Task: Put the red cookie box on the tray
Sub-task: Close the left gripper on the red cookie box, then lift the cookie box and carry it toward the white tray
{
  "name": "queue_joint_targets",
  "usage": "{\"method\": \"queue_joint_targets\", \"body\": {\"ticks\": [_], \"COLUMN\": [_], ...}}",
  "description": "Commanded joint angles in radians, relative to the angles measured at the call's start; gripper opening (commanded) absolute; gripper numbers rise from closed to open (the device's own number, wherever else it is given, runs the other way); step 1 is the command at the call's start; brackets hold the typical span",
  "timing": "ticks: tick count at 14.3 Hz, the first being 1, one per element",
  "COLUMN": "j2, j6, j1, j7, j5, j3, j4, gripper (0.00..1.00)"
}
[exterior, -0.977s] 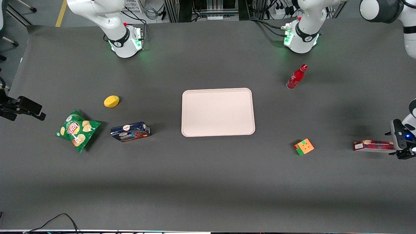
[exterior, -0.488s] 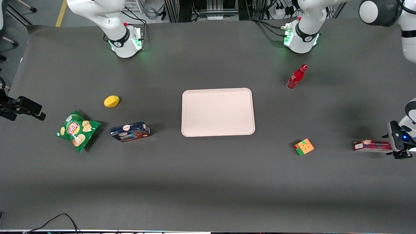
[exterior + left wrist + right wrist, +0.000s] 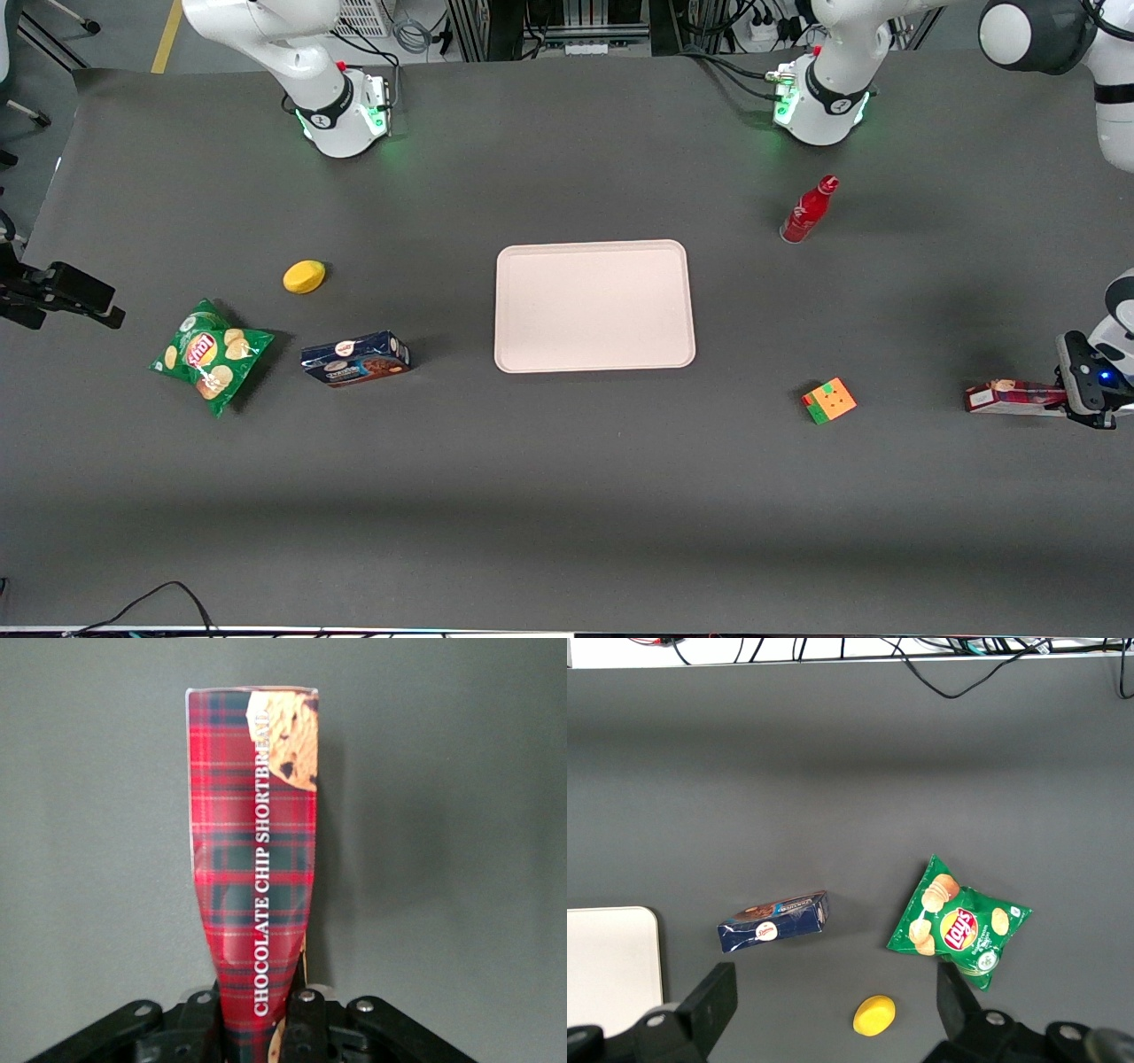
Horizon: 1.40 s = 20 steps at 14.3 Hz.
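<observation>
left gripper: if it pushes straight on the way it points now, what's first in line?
The red cookie box itself: the left gripper is already shut on one end of it. Past the box's free end, probably the puzzle cube, though height is unclear.

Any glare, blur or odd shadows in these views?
Front view: even light, soft shadow bands on the table; gripper at the red cookie box, cropped by the frame edge. Left wrist view: box sharp, no glare. Right wrist view: clear; tray cropped.

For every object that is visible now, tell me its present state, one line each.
red cookie box: gripped at one end, squeezed there
end effector: shut on the box, at the working arm's end
tray: empty
red bottle: upright, capped
blue cookie box: lying flat
chip bag: lying flat
</observation>
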Motion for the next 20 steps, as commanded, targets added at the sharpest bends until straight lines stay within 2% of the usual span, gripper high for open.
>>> {"method": "queue_joint_targets", "body": {"ticks": [1,6,9,14,16,17,20], "j2": [-0.004,-0.087,-0.182,-0.257,-0.3,-0.32,-0.356], "j6": [-0.035,-0.231,-0.284,-0.374,-0.447,-0.475,-0.534], "j1": [-0.002,-0.01,-0.01,-0.011,-0.031,-0.046,-0.059], "j7": [-0.001,-0.098,-0.19,-0.329,-0.485,-0.594,-0.838], "j5": [-0.014,-0.004,0.016,0.022,0.043,0.077,0.121], "j3": [-0.005,0.003,0.003,0.0,-0.003,-0.008,-0.103], "j4": [0.095,0.233,0.238,0.253,0.253,0.253,0.253], "gripper": [0.08,0.08,0.09,0.09,0.08,0.08,0.06]}}
